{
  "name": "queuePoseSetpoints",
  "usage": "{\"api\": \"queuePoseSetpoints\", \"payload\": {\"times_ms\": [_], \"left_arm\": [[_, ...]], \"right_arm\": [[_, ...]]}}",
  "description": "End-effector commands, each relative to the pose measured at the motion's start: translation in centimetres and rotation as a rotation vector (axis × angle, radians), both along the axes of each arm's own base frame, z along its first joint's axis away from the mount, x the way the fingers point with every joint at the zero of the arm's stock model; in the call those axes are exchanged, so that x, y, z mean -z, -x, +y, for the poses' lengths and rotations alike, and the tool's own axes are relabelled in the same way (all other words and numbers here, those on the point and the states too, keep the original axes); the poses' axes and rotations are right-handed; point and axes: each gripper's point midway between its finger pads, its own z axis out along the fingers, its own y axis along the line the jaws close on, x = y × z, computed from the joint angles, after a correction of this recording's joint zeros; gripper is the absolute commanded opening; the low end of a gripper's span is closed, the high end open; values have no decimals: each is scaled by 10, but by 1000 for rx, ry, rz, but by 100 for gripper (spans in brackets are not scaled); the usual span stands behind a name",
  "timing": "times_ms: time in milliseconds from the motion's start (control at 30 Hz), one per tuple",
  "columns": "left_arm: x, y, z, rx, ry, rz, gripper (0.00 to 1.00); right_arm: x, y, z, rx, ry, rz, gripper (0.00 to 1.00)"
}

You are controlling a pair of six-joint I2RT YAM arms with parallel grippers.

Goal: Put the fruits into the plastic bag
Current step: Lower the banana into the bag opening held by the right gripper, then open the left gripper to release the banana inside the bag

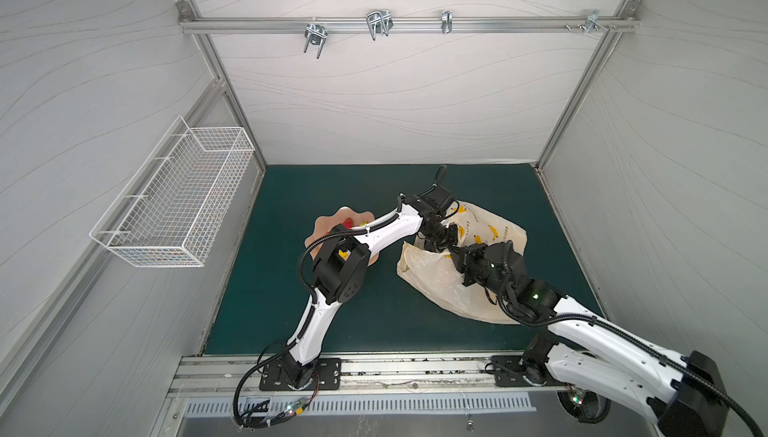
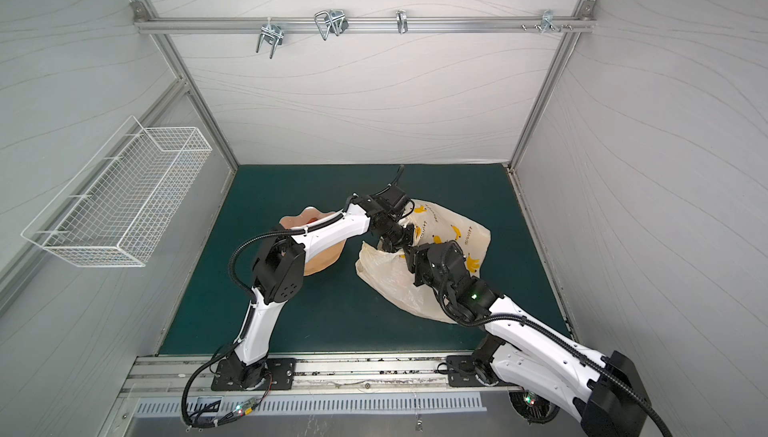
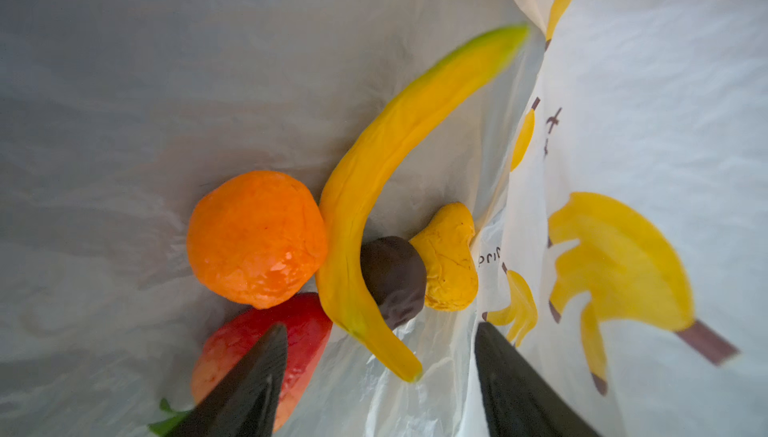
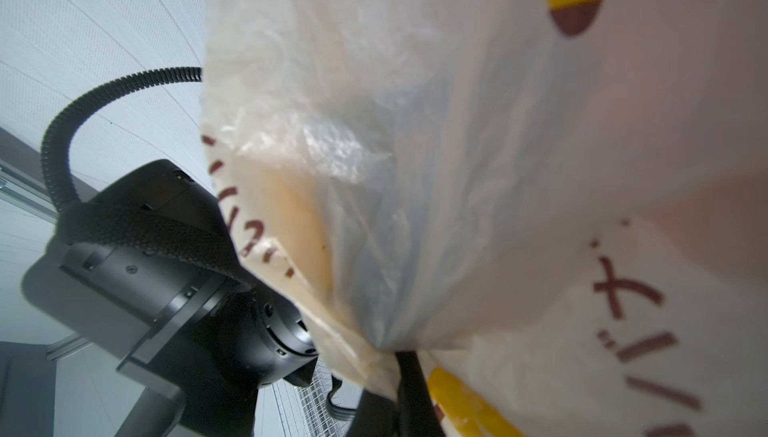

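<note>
Plastic bag [image 1: 440,285] lies crumpled on the green mat [image 1: 374,322], right of centre, its mouth turned toward the wavy-edged peach dish [image 1: 328,223] just beside it. A white wire basket [image 1: 174,206] hangs on the left wall. The left gripper [image 3: 380,327] reaches into the bag's mouth, its fingers [image 3: 249,376] spread well apart with nothing between them. The right gripper [image 4: 399,356] is clamped tight on a gathered fold of the bag's rim, the film bunched at its tips.

Inside the bag, seen from the left wrist, a banana [image 3: 374,189] curves against an orange [image 3: 255,239]. A red fruit [image 3: 309,331] sits partly behind one finger. A yellow pear [image 3: 451,256] touches a dark purple piece [image 3: 395,277] tucked into the banana's bend. A red piece [image 1: 348,222] and a yellow piece [image 1: 343,254] lie on the dish.
</note>
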Motion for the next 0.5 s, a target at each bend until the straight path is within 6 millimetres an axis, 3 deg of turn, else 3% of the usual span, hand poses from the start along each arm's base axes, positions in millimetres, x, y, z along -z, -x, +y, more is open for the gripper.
{"api": "queuePoseSetpoints", "payload": {"times_ms": [0, 133, 467], "left_arm": [[-47, 5, -3, 39, 85, -62, 75], [-60, 1, 6, 28, 89, -96, 78], [-58, 8, 46, 78, -70, -170, 78]], "right_arm": [[1, 1, -2, 28, -83, 56, 0], [1, 0, -8, 37, -80, 63, 0], [-1, -4, -18, 60, -77, 57, 0]]}}
